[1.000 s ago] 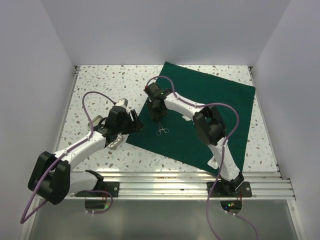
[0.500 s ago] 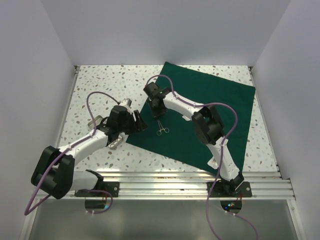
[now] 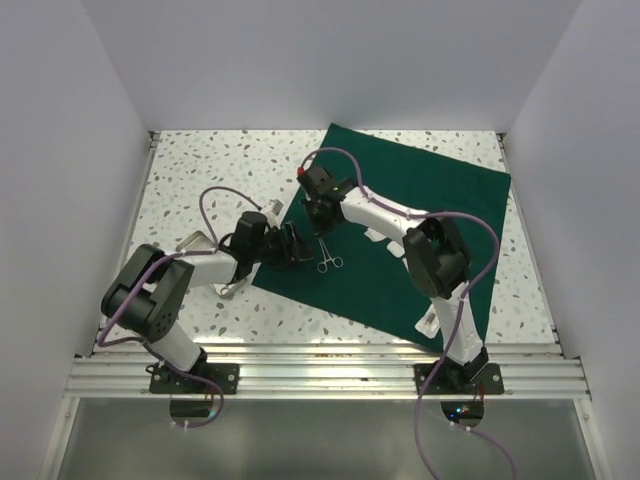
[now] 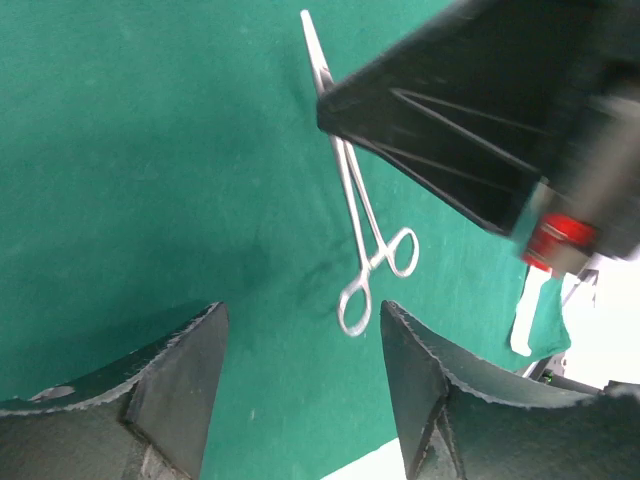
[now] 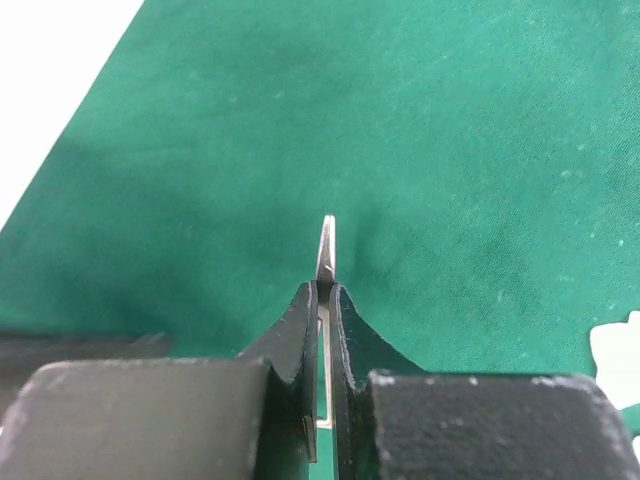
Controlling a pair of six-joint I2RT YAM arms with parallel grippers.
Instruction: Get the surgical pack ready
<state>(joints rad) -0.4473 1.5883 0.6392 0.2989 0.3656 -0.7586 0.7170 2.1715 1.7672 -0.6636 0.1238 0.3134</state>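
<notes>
Surgical pack (image 3: 430, 220): not yet a pack. Green drape lies open and flat on the bench (image 3: 200, 170), centre toward 2 o'clock, one corner pointing to 12, no fold made.

Forceps (image 3: 327, 262) on the cloth near its 9 o'clock edge, rings toward 6.

Right gripper (image 5: 322, 295): jaws pressed together, pinching the forceps at the tip end; steel point shows beyond them.

Left gripper (image 4: 300, 380): jaws spread, holding nothing, hovering just at 9 o'clock of the rings.

Grey metal piece (image 3: 192, 242) off the cloth at 9 o'clock, half hidden by the left arm; possibly the tray, cannot tell.

Judgement: early stage. Instrument placing under way; gathering and wrapping remain.
</notes>
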